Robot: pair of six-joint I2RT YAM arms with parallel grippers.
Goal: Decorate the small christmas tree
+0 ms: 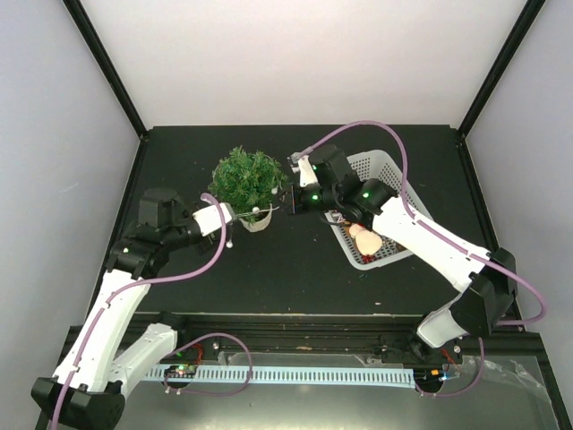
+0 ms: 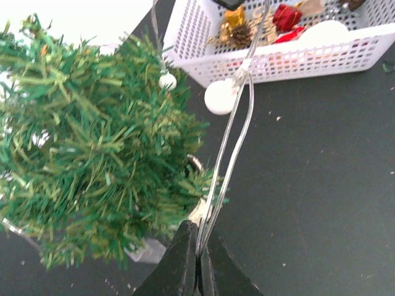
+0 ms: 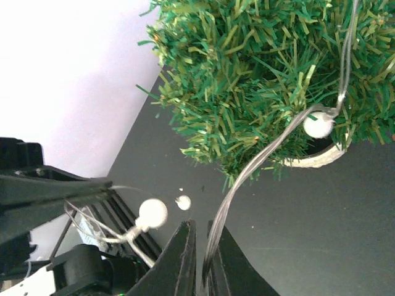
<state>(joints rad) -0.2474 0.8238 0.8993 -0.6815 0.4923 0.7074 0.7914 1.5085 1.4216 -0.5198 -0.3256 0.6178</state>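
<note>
— Where is the small christmas tree point(image 1: 248, 179) standing?

— Upright in its white pot point(image 1: 255, 222) on the black table point(image 1: 295, 269), toward the far side. The white basket point(image 1: 394, 170) is near it on the right.

— And the arms?

— One on each side of it. The left gripper point(image 2: 197, 250) has its fingers pressed together on a thin light string point(image 2: 228, 154), well above the table by the tree. The wire runs up from there past the needles toward the basket and carries a round bulb point(image 2: 221, 97).

— The other one?

— The right gripper point(image 3: 200, 246) is pinched on the wire too, just beside the tree's right flank. From its fingers the string climbs into the branches, where another bulb point(image 3: 318, 126) hangs against the pot rim.

— Anything in the basket?

— A pine cone point(image 2: 241, 35) and a red ornament point(image 2: 287, 16), among other bits I cannot make out.
</note>
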